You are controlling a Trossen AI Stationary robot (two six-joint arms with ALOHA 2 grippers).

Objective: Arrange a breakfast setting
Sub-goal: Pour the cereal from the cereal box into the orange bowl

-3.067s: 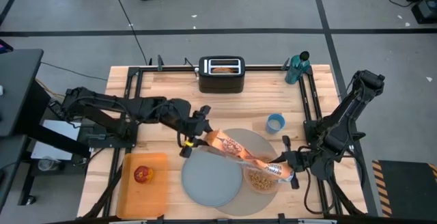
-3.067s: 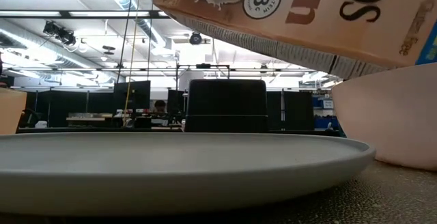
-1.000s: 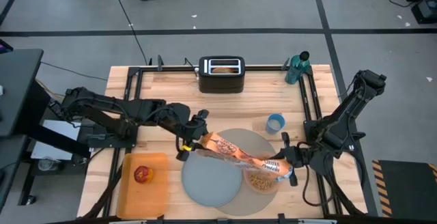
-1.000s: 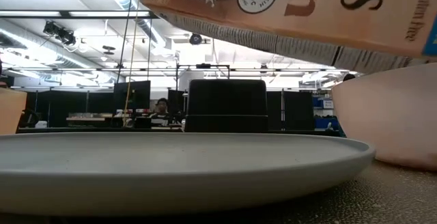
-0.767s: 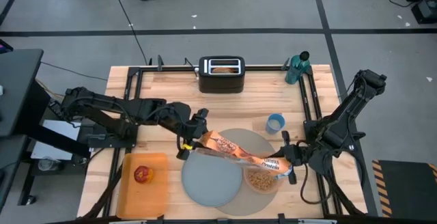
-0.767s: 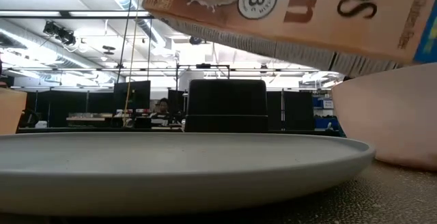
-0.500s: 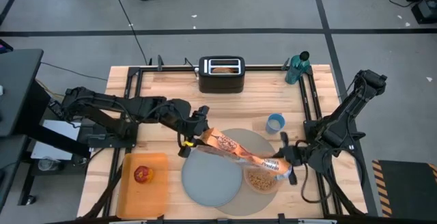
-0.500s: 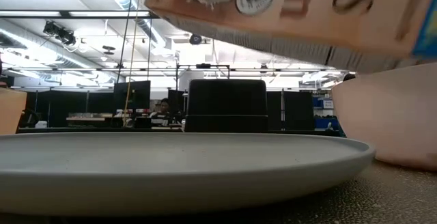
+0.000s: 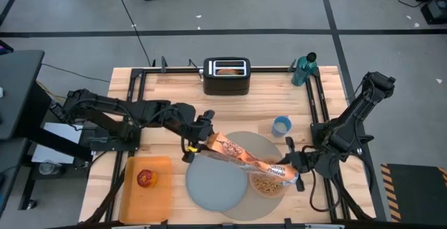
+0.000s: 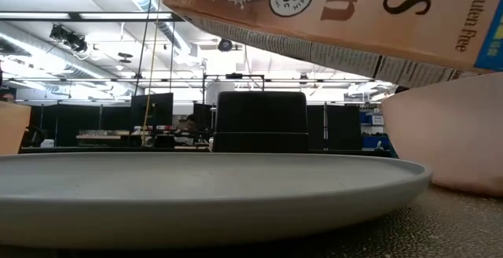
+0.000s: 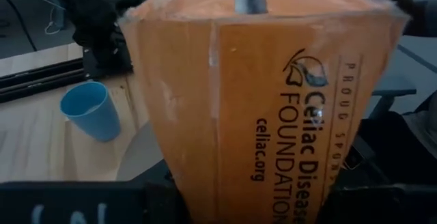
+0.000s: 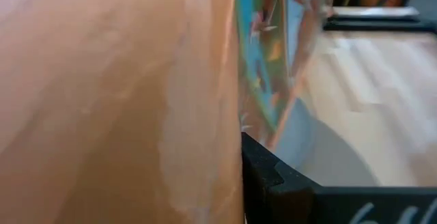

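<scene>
An orange cereal box (image 9: 246,159) hangs slanted over the round grey-tan placemat (image 9: 241,139). My left gripper (image 9: 198,143) is shut on its left end, my right gripper (image 9: 292,171) on its right end. That end is above the pink bowl (image 9: 265,185), which holds brown cereal pieces (image 9: 263,183). The grey plate (image 9: 216,181) lies on the placemat beside the bowl. The red apple (image 9: 145,179) rests on the orange board (image 9: 147,190). The bagel half (image 9: 227,69) sticks into the black toaster (image 9: 227,77). I see no spoon. My left gripper pinches the box's near end (image 11: 205,197) between its two fingers, one on each broad face, the narrow printed side showing between them. The fingers come from the table's left, along the box. The box is lifted clear. My right gripper holds the box's lower end (image 12: 225,149) above the bowl. One finger (image 12: 263,173) lies against the box's side; the box hides the other. The fingers come from the table's right. In the low view the box (image 10: 338,14) slopes down toward the bowl (image 10: 448,140).
A blue cup (image 9: 281,126) stands just beyond the placemat's far right. A green bottle (image 9: 304,68) stands at the far right corner. Black rails run along the table's left and right sides. Bare wood lies between the toaster and the placemat.
The box has jiggled a little above the bowl and shows blurred half a second ago. Both grippers keep their hold and stay nearly in place.
</scene>
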